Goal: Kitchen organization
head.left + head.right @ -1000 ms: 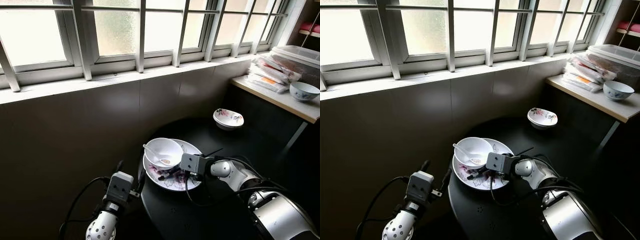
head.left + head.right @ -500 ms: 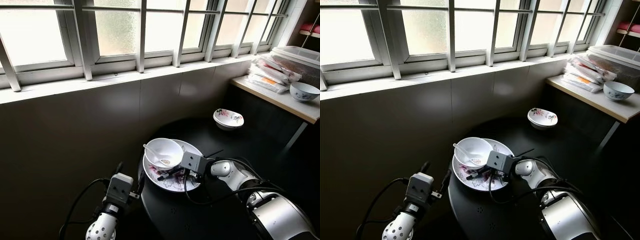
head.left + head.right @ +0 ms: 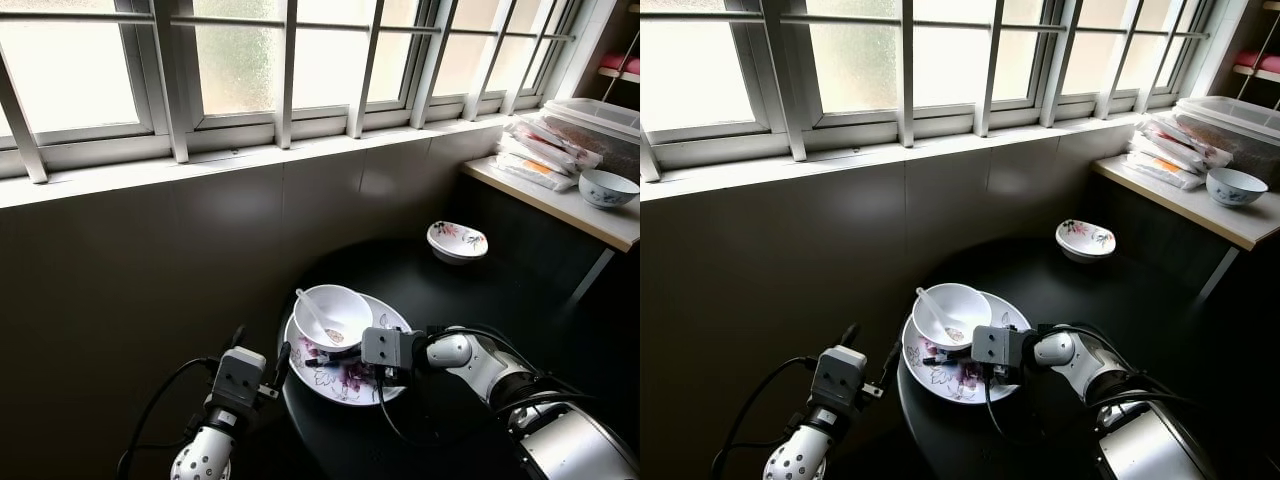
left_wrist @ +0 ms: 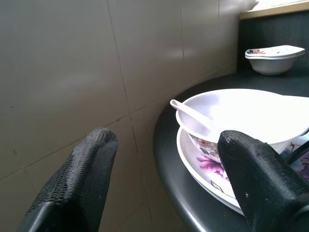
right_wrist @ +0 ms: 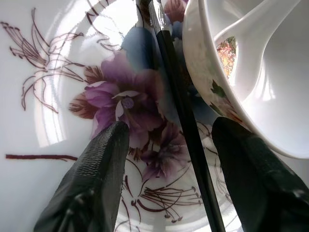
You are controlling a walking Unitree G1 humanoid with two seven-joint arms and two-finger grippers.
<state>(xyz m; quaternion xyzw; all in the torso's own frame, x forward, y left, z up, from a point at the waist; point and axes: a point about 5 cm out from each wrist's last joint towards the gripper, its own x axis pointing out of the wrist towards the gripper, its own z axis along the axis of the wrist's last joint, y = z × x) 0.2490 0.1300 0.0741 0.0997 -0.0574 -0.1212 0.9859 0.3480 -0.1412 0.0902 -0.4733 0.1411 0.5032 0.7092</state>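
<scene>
**A:** Where are your dishes?

**B:** You have a flowered plate point(image 3: 345, 375) at the near edge of the round black table point(image 3: 450, 300), under the window point(image 3: 300, 60). A white bowl point(image 3: 333, 316) sits on the plate's far-left part, with a white spoon point(image 3: 318, 314) lying in it, handle toward the wall. A black chopstick point(image 5: 181, 111) lies on the plate just beside the bowl.

**A:** And your right gripper?

**B:** Your right gripper point(image 5: 166, 169) is low over the plate, fingers spread wide, one on each side of the chopstick and grasping nothing. Whether the tips touch the plate, you cannot tell.

**A:** The left one?

**B:** Your left gripper point(image 4: 169, 159) hangs off the table's edge near the tiled wall point(image 3: 150, 270), fingers point(image 4: 89, 169) parted and empty, pointed at the bowl and plate.

**A:** Anything else around?

**B:** A small flowered dish point(image 3: 457, 240) sits at the table's far side, well apart from the plate. On the counter point(image 3: 560, 200) to your right stand a blue-patterned bowl point(image 3: 608, 187) and stacked packets point(image 3: 550, 150).
</scene>
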